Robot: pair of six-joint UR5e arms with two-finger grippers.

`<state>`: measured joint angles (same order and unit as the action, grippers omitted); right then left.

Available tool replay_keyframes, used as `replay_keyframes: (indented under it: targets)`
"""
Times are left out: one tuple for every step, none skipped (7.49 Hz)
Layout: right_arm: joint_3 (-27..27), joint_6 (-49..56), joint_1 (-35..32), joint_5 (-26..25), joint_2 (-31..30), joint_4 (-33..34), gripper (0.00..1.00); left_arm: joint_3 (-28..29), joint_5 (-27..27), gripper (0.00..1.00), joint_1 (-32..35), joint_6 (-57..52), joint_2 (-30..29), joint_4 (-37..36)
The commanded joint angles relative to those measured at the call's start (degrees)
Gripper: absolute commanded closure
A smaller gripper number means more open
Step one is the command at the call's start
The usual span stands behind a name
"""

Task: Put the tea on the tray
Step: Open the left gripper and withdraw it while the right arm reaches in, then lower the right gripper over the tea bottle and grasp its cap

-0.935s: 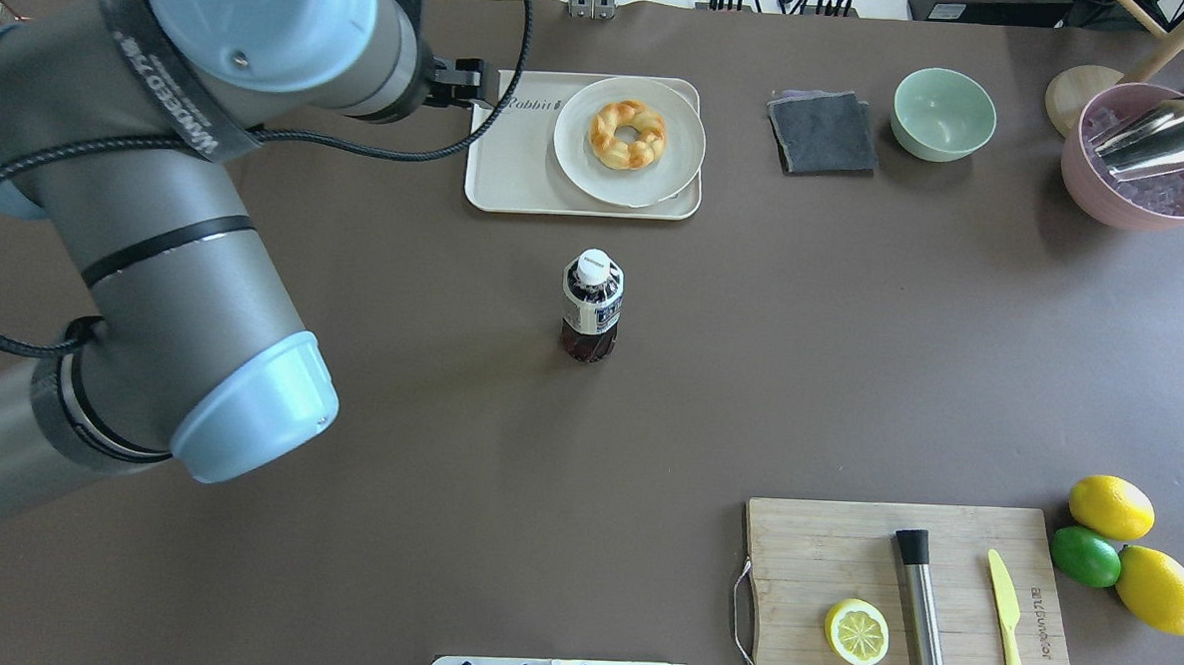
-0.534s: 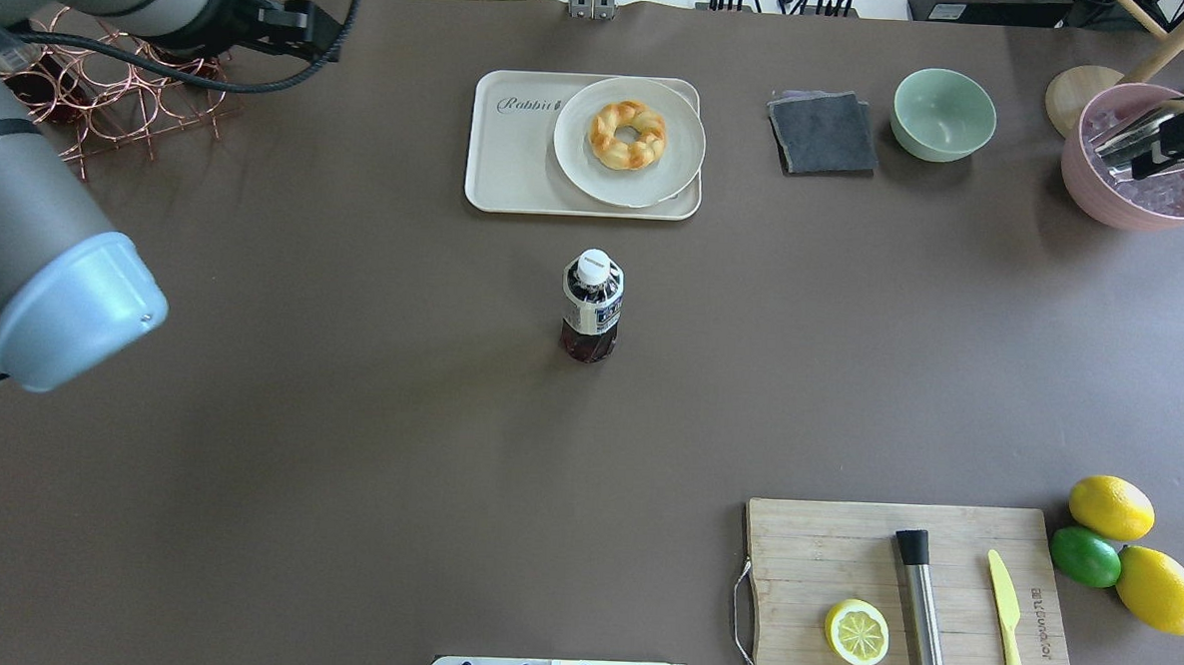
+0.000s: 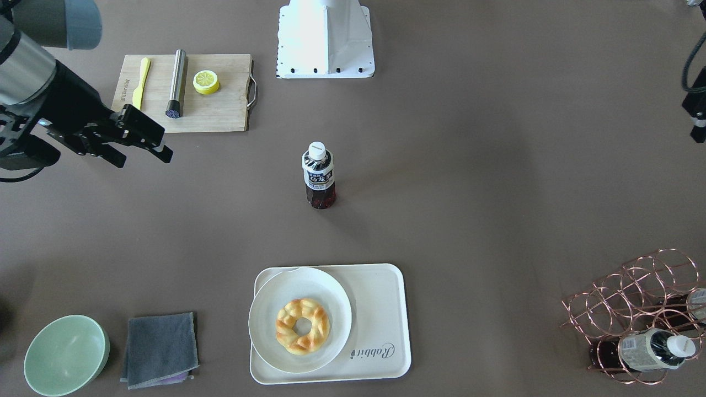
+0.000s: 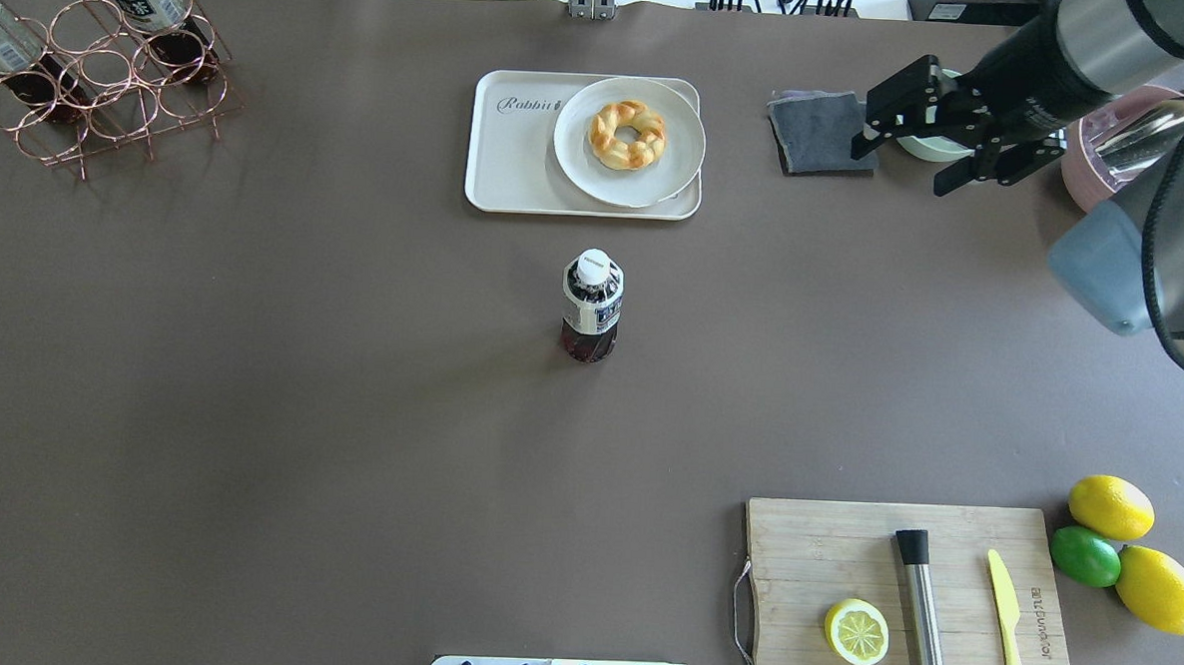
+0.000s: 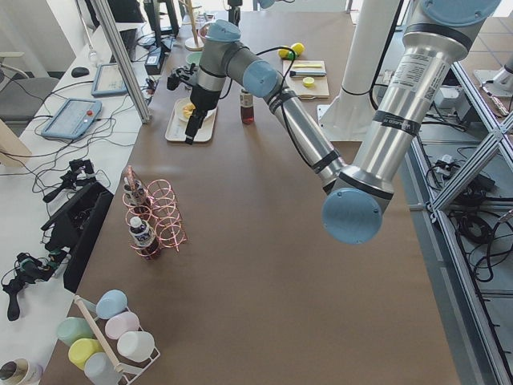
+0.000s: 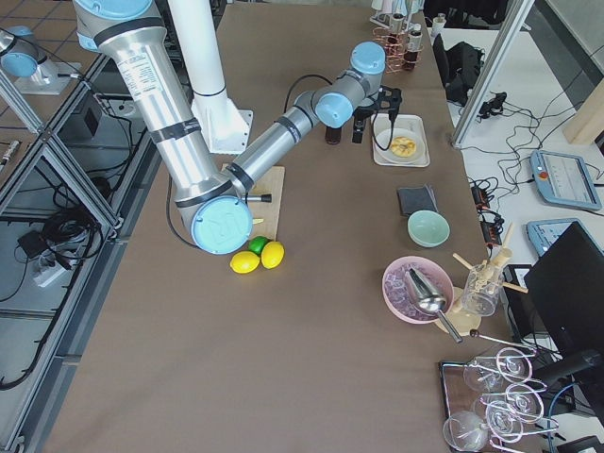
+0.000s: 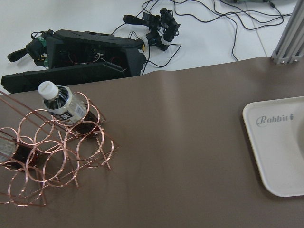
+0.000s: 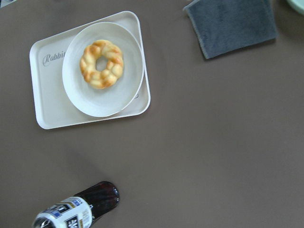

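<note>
Still high over the table is the left arm, which half a second ago reached above the copper rack (image 4: 94, 66). The left gripper (image 3: 696, 113) hangs in the air between the rack and the tray, and it is spread wide. The right gripper (image 4: 899, 171), then just by the pink bowl (image 6: 392, 283), has swung further in. It hangs in the air beside the grey cloth (image 4: 821, 133) and, seen from overhead, hides most of the green bowl (image 3: 66, 355); its two black fingers are spread wide with nothing between them. The tea (image 4: 592, 308) has not budged: it stands upright on the brown table (image 4: 350, 382), about mid-table, white cap up, on the robot's side of the tray (image 4: 508, 159) and well apart from it. On the tray's right part sits a round white plate (image 4: 575, 152) that juts slightly over the rim and carries a ring-shaped pastry (image 4: 628, 134); the left part, with the word "Rabbit", is bare. Near the robot's right corner lies a wooden cutting board (image 4: 822, 552) with a half lemon (image 4: 857, 632), a metal cylinder (image 4: 921, 617) and a yellow knife (image 4: 1009, 631) on it. The rack, at the far left corner, holds other bottles.
</note>
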<state>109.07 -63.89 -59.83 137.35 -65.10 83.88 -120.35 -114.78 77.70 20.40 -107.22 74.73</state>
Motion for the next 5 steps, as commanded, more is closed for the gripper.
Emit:
replay_keyframes:
  targets:
    - [0.6,-11.6,9.9,-7.0,7.5,1.6,0.00,0.8,-7.3,0.03,14.0,-17.1,8.2,0.2]
    - [2.3,-11.8,13.6,-11.2,12.0,10.8,0.00,0.7,-9.1,0.03,17.2,-20.0,10.2,0.3]
    - [4.5,-11.6,15.9,-14.4,17.4,21.8,0.00,0.6,-10.1,0.03,20.2,-23.5,11.2,0.1]
    - [4.6,-11.0,19.4,-18.8,22.1,30.1,0.00,1.2,-10.5,0.03,22.6,-27.8,12.4,0.0]
    - [4.4,-10.9,24.4,-25.6,23.7,32.2,0.00,1.7,-10.6,0.03,24.2,-30.2,12.7,0.0]
